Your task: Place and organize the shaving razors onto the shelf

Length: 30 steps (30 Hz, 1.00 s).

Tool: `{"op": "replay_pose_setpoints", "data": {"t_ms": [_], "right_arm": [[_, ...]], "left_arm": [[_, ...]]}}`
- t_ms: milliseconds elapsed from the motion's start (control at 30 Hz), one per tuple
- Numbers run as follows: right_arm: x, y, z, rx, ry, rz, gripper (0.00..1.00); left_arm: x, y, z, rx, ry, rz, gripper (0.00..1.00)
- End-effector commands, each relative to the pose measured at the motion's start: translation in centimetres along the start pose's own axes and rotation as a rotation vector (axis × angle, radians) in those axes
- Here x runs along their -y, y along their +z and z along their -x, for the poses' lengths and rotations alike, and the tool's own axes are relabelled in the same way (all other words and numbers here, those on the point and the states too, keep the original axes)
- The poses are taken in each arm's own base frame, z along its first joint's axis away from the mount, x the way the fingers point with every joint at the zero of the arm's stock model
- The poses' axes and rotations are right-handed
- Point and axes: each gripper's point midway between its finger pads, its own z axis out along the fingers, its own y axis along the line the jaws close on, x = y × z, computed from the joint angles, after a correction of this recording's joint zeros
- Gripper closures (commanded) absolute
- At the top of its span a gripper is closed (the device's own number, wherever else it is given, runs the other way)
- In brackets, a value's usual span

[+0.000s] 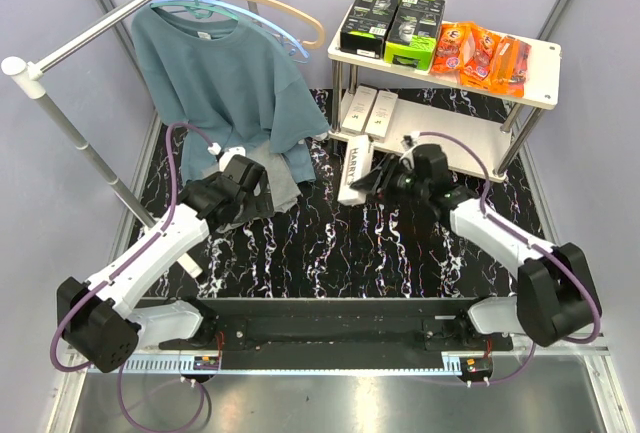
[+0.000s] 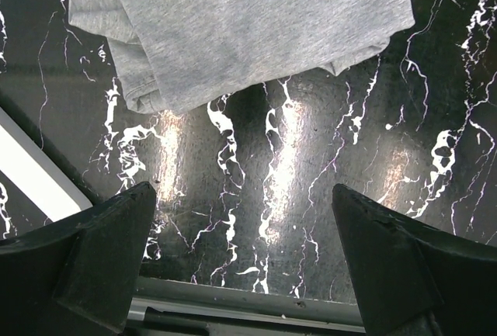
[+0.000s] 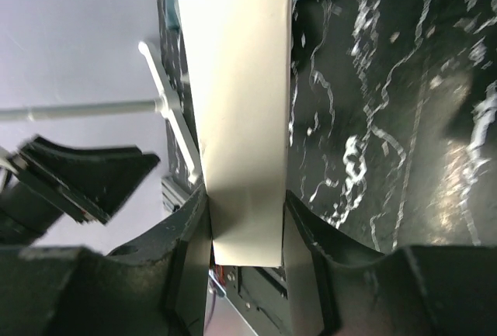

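Top external view: right gripper [image 1: 374,181] clamps a white razor box [image 1: 356,165] by one end beside the shelf [image 1: 440,125], likely bound for matching boxes [image 1: 368,111] on its lower tier; left gripper [image 2: 241,204] gapes idle.

The white-shelled left arm [image 1: 150,258] and matching right arm [image 1: 495,236] have bulky black joint housings, each trailed by a thin purple cable [image 1: 168,178]. The left pincer [image 2: 242,254] and right pincer [image 3: 247,231] show matte black, wedge-shaped fingers [image 2: 101,251].

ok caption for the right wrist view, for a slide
Right gripper clamped on a slim white razor box, held over the black marbled table.
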Motion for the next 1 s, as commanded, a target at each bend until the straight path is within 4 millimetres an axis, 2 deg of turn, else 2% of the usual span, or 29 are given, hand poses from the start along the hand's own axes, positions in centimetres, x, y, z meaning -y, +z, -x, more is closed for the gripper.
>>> {"op": "replay_pose_setpoints", "data": {"t_ms": [0, 100, 133, 200, 233, 333, 367, 400, 467, 500, 533, 600, 633, 700, 833, 967], "right_arm": [[-1.8, -1.1, 4.4, 0.033, -0.036, 0.13, 0.69], [-1.4, -1.3, 6.2, 0.033, -0.014, 0.177, 0.69], [-0.9, -1.6, 7.4, 0.042, 0.004, 0.198, 0.69], [-0.2, -1.7, 8.3, 0.034, 0.021, 0.22, 0.69], [0.0, -2.2, 9.7, 0.061, 0.018, 0.23, 0.69], [0.9, -2.3, 11.0, 0.055, 0.027, 0.243, 0.7], [1.0, -2.7, 12.3, 0.075, 0.029, 0.246, 0.69], [1.8, -2.4, 12.6, 0.059, 0.046, 0.243, 0.7], [2.1, -2.8, 14.5, 0.078, 0.049, 0.25, 0.7], [2.6, -2.1, 14.4, 0.05, 0.064, 0.253, 0.7], [2.8, -2.6, 16.1, 0.076, 0.068, 0.257, 0.7], [3.9, -2.2, 17.1, 0.065, 0.093, 0.258, 0.7], [3.5, -2.3, 18.1, 0.075, 0.085, 0.265, 0.7], [4.6, -1.9, 19.0, 0.072, 0.112, 0.258, 0.7], [4.8, -1.6, 20.7, 0.087, 0.122, 0.258, 0.71], [5.1, -1.4, 21.5, 0.096, 0.127, 0.254, 0.71]], "left_arm": [[0.8, 0.2, 0.3, 0.021, -0.006, -0.034, 0.01], [1.0, 0.4, 0.1, 0.01, -0.004, -0.041, 0.01], [1.0, 0.4, 0.1, 0.011, -0.004, -0.041, 0.01], [0.9, 0.5, 0.0, 0.007, -0.003, -0.039, 0.01], [1.0, 0.5, 0.0, 0.009, -0.004, -0.041, 0.01], [1.0, 0.5, -0.1, 0.005, -0.001, -0.042, 0.01], [1.0, 0.6, -0.2, 0.005, 0.0, -0.045, 0.01], [1.0, 0.6, -0.3, 0.001, 0.004, -0.045, 0.01], [1.0, 0.6, -0.2, 0.004, 0.001, -0.048, 0.01], [1.1, 0.6, -0.3, 0.002, 0.0, -0.049, 0.01], [1.0, 0.6, -0.3, 0.001, 0.002, -0.048, 0.01], [1.1, 0.7, -0.3, 0.001, 0.001, -0.052, 0.01], [1.1, 0.8, -0.5, -0.004, 0.001, -0.052, 0.01], [1.2, 0.8, -0.5, -0.006, 0.004, -0.055, 0.01], [1.3, 0.9, -0.6, -0.008, 0.005, -0.06, 0.01], [1.4, 0.9, -0.7, -0.014, 0.01, -0.068, 0.01]]}}
